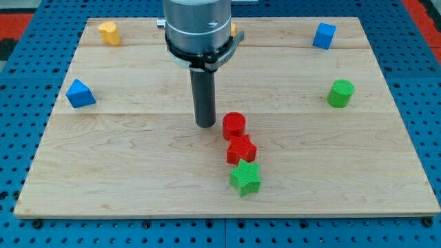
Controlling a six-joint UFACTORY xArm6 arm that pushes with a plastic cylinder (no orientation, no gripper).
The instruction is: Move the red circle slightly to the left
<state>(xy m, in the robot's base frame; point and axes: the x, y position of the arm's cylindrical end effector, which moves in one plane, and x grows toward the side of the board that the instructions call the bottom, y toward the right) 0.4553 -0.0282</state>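
Observation:
The red circle [234, 125], a short red cylinder, stands near the middle of the wooden board [124, 158]. My tip [205, 124] rests on the board just to the view's left of the red circle, with a small gap between them. A red star-like block [241, 149] sits right below the red circle, touching or almost touching it. A green star [245, 178] lies just below that.
A yellow block [109, 32] is at the top left, a blue triangle [80, 94] at the left, a blue cube [324, 35] at the top right, a green cylinder [340, 93] at the right. An orange block [233, 29] peeks from behind the arm.

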